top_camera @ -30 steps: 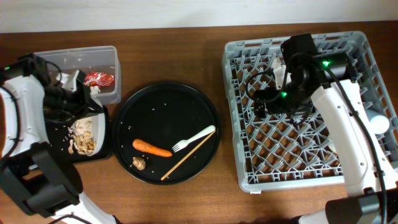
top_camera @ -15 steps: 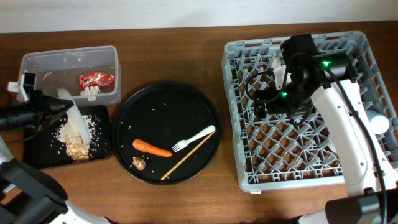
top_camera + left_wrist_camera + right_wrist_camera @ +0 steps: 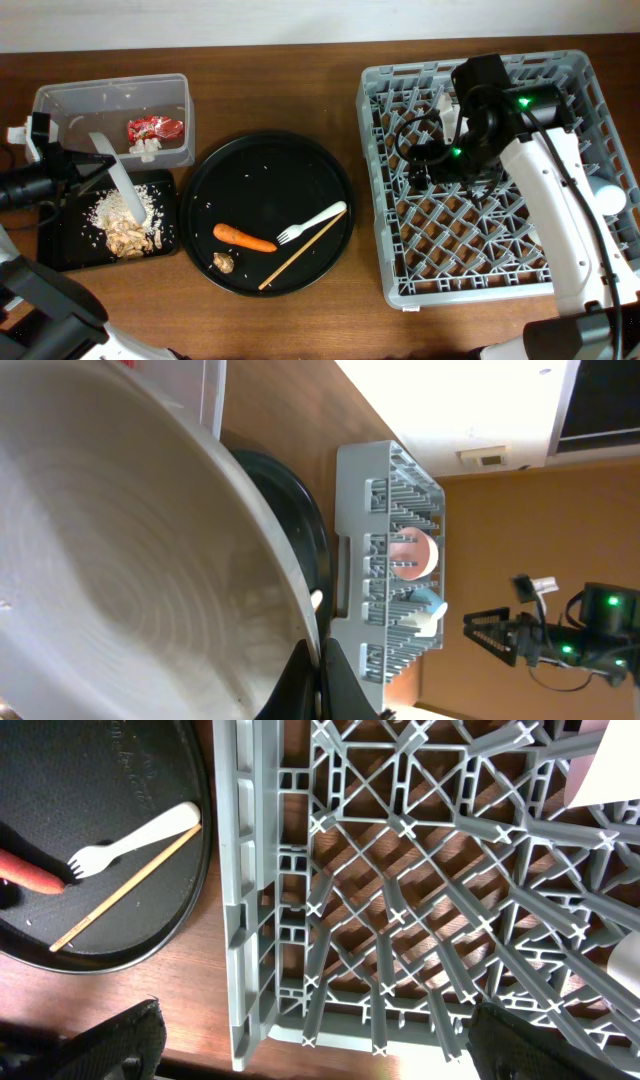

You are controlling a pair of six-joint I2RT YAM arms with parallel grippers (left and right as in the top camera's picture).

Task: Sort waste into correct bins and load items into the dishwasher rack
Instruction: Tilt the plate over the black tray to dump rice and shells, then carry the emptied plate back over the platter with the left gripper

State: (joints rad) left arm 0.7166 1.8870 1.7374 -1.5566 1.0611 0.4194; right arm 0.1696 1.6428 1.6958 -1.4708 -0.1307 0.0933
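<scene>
My left gripper (image 3: pixel 85 165) is shut on the rim of the white round plate (image 3: pixel 118 178), holding it tilted nearly on edge above the shallow black tray (image 3: pixel 60 245). Pale rice-like scraps (image 3: pixel 125 220) lie in that tray. In the left wrist view the plate (image 3: pixel 130 560) fills the left half of the frame, pinched between the jaws (image 3: pixel 320 680). The red wrapper (image 3: pixel 155 128) lies in the clear tub (image 3: pixel 60 100). The carrot (image 3: pixel 245 238), brown lump (image 3: pixel 223 262), white fork (image 3: pixel 312 222) and chopsticks (image 3: pixel 300 250) lie on the round black tray (image 3: pixel 270 160). My right gripper (image 3: pixel 448 168) hangs open and empty over the grey rack (image 3: pixel 470 285).
The right wrist view shows the rack's left wall (image 3: pixel 250 900) with the fork (image 3: pixel 140 835) and chopsticks (image 3: pixel 130 885) beside it. A white item (image 3: pixel 447 105) and a pale cup (image 3: pixel 608 195) stand in the rack. Bare wood lies along the front edge.
My left arm has shifted a little up and to the left with the plate, still above the black tray. Food scraps now lie in that tray. The right arm has not moved.
</scene>
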